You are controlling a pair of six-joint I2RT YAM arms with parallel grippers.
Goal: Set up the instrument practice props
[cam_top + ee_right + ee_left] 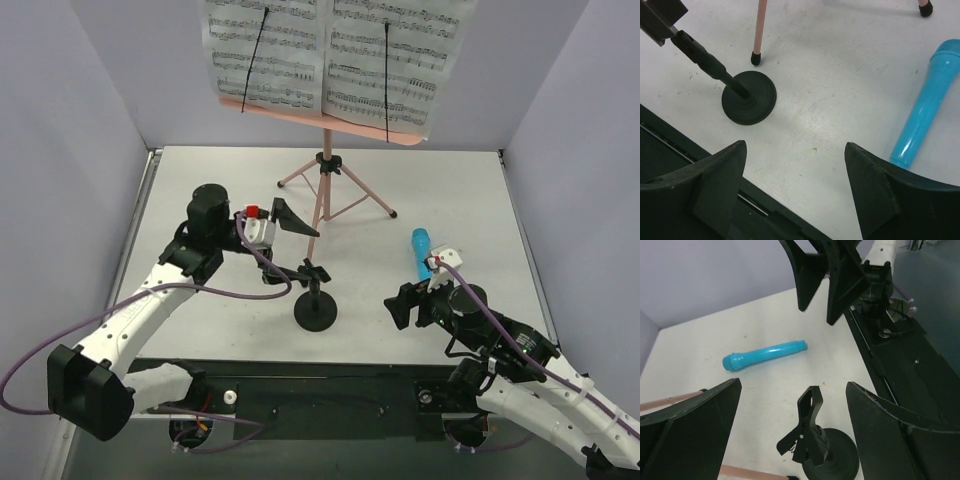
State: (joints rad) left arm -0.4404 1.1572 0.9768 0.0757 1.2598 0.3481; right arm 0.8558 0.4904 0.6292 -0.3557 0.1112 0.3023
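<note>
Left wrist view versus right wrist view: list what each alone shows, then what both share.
Only the left wrist: the mic stand's whole clip, the right gripper, open, and the blue microphone end to end. Only the right wrist: nothing. Both: the microphone, the mic stand's round base, pink legs with black feet, white table.

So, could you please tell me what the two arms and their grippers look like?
The left arm and right arm have white links, black joints and a loose purple cable each. The left gripper and right gripper each have two broad, black, wedge-shaped fingers. A small red part sits on the left wrist's white housing.
</note>
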